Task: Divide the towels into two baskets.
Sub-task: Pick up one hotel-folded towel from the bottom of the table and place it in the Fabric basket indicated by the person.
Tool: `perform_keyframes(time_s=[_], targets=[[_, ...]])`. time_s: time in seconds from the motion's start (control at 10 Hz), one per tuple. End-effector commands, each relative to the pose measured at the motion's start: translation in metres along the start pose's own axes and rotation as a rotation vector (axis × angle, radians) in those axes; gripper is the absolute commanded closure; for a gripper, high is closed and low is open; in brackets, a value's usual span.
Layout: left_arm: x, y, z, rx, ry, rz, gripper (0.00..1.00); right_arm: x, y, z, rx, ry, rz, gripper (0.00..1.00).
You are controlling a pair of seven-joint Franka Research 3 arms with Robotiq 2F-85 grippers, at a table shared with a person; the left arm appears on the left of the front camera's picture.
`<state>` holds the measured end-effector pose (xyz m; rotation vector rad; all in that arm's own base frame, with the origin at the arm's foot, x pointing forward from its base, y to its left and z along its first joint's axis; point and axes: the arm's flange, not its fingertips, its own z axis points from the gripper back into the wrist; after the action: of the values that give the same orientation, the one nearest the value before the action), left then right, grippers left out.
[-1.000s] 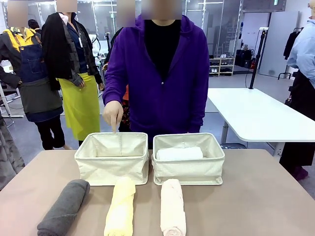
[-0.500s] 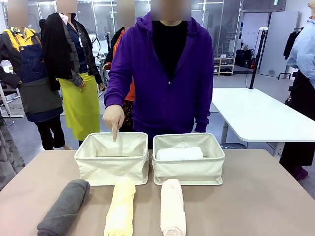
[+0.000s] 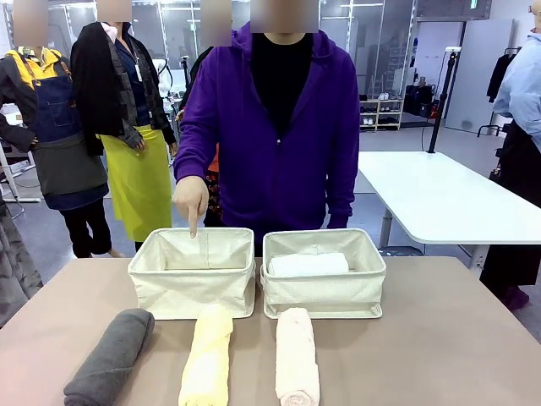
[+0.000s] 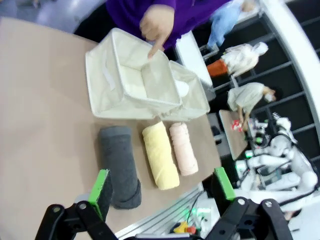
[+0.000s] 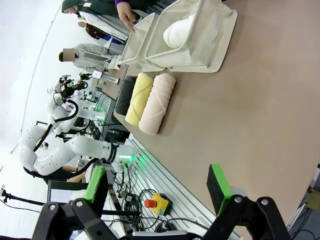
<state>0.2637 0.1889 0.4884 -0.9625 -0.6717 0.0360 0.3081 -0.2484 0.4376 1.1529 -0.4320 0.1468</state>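
Left gripper (image 4: 162,185): jaws spread wide with nothing between them; in the left wrist view its green pads rise from the bottom edge, high above the table (image 3: 456,338).
Right gripper (image 5: 156,182): jaws apart and empty, at the bottom edge of the right wrist view, off the table's near edge.
Left-hand basket (image 3: 190,292): centre left of the front view, upright, nothing visible inside.
Right-hand basket (image 3: 325,296): just beside the first, to its right.
White towel (image 3: 308,264): lying crosswise inside the right-hand basket.
Dark grey towel (image 3: 110,357): lower left of the front view, on the table, angled.
Pale yellow towel (image 3: 207,355): bottom centre, in front of the left-hand basket.
Pale peach towel (image 3: 297,355): just right of the yellow one, below the right-hand basket.
Person's hand (image 3: 191,196): index finger pointing down over the far rim of the left-hand basket.
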Motion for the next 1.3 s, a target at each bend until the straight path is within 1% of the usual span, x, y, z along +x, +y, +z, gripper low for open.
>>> perform_keyframes(time_s=[0.0, 0.1, 0.3, 0.4, 0.5, 0.6, 0.8, 0.9, 1.1, 1.2], targets=[[-0.021, -0.026, -0.04, 0.104, 0.155, -0.053, 0.0, -0.003, 0.005, 0.002, -0.009, 0.011, 0.009, 0.0], [-0.032, -0.031, -0.062, 0.163, 0.234, -0.06, 0.0, -0.003, 0.005, 0.002, -0.009, 0.011, 0.009, 0.0], [-0.053, -0.038, -0.1, 0.236, 0.328, -0.061, 0.0, -0.003, 0.005, 0.002, -0.009, 0.011, 0.009, 0.0], [-0.068, -0.04, -0.117, 0.298, 0.357, -0.092, 0.0, -0.003, 0.005, 0.002, -0.009, 0.011, 0.009, 0.0], [-0.083, -0.044, -0.134, 0.341, 0.367, -0.067, 0.0, -0.003, 0.005, 0.002, -0.009, 0.011, 0.009, 0.0], [-0.1, -0.05, -0.151, 0.383, 0.39, -0.092, 0.0, -0.003, 0.005, 0.002, -0.009, 0.011, 0.009, 0.0], [-0.126, -0.051, -0.179, 0.463, 0.457, -0.121, 0.0, -0.003, 0.005, 0.002, -0.009, 0.011, 0.009, 0.0], [-0.136, -0.05, -0.19, 0.496, 0.478, -0.139, 0.0, -0.003, 0.005, 0.002, -0.009, 0.011, 0.009, 0.0], [-0.158, -0.046, -0.213, 0.537, 0.576, -0.151, 0.0, -0.003, 0.005, 0.002, -0.009, 0.011, 0.009, 0.0], [-0.168, -0.038, -0.223, 0.549, 0.616, -0.151, 0.0, -0.003, 0.005, 0.002, -0.009, 0.011, 0.009, 0.0]])
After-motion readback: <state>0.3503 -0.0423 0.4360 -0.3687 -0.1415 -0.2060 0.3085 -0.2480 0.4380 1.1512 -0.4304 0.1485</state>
